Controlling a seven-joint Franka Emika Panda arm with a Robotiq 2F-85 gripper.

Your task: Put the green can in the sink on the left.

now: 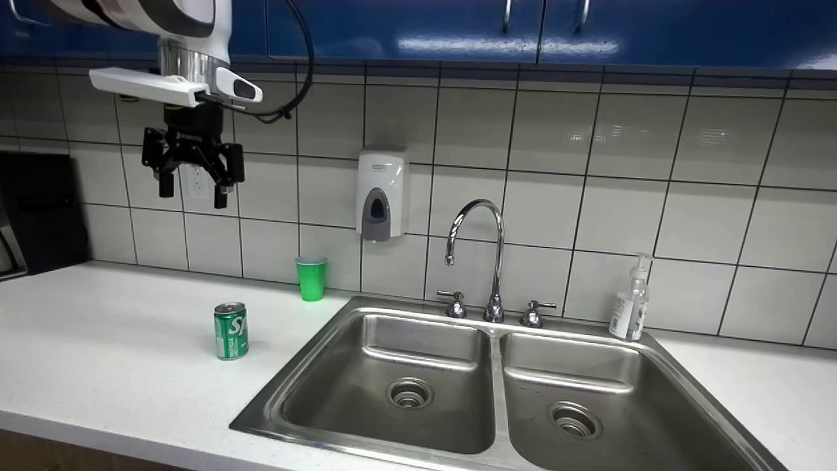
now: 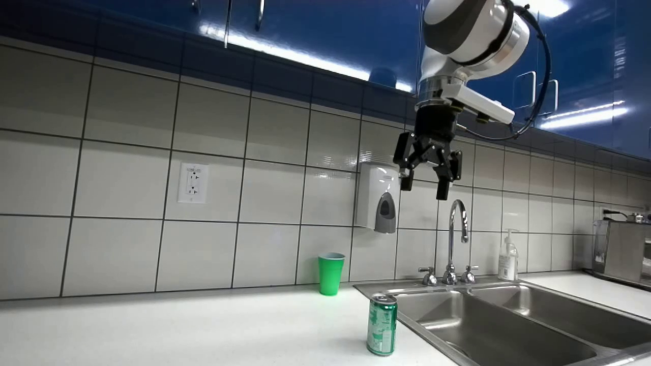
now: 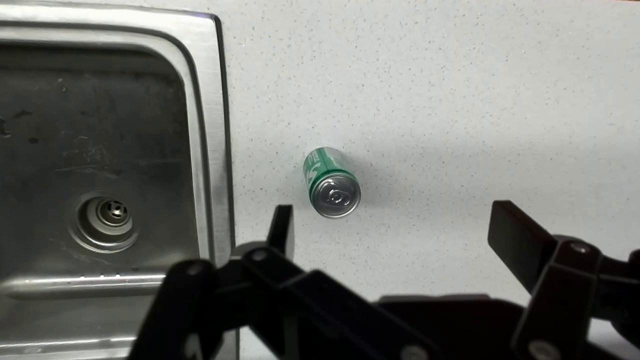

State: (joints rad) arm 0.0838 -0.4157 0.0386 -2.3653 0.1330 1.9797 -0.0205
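- Counter [image 1: 118, 340]: white, speckled; back edge against tiled wall [image 1: 549, 131], blue cupboards [image 1: 392, 19] above.
- Can [image 1: 231, 333]: upright, between front and back edges, near sink [image 1: 340, 386].
- Cup [image 1: 311, 281]: near back edge.
- Claw [image 1: 193, 192]: released, jaws spread, above counter.

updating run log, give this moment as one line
gripper: open, empty, above counter | green can: upright on counter | left sink: no can yet
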